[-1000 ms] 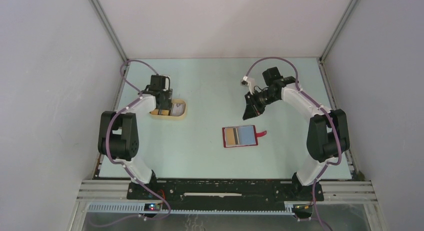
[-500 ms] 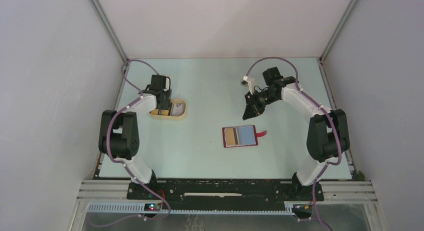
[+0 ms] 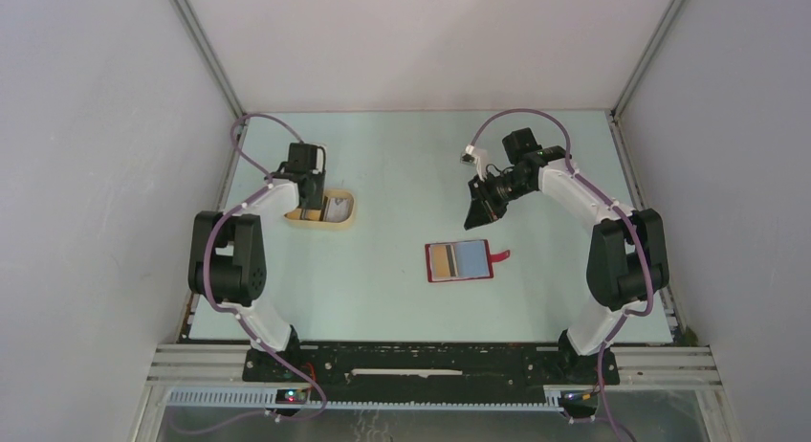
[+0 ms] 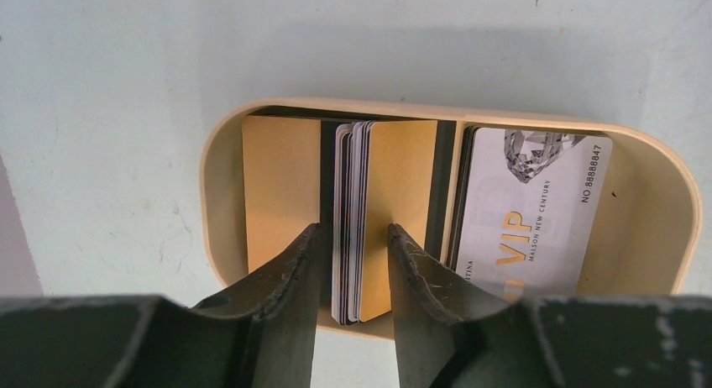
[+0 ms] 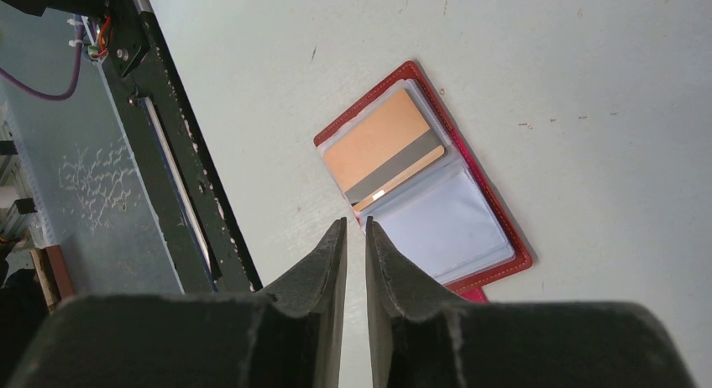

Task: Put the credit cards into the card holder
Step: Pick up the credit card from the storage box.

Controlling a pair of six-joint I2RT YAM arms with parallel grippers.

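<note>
Over on the left, the left tool point(image 4: 353, 233) stands astride a bundle of credit cards point(image 4: 403, 178) set on edge in the tan tray point(image 4: 655, 195). Whether it pinches them yet, I can't tell. The cards' long axis runs across the tray's width. I'd worry it lifts the whole bundle, or the slick cards fan out and drop.

Mid-worktop, the card holder point(image 3: 460, 261) lies open and flat, its long axis left to right, tab pointing right.

The right tool point(image 5: 354, 224) hangs above it, all but pressed together, empty.
</note>
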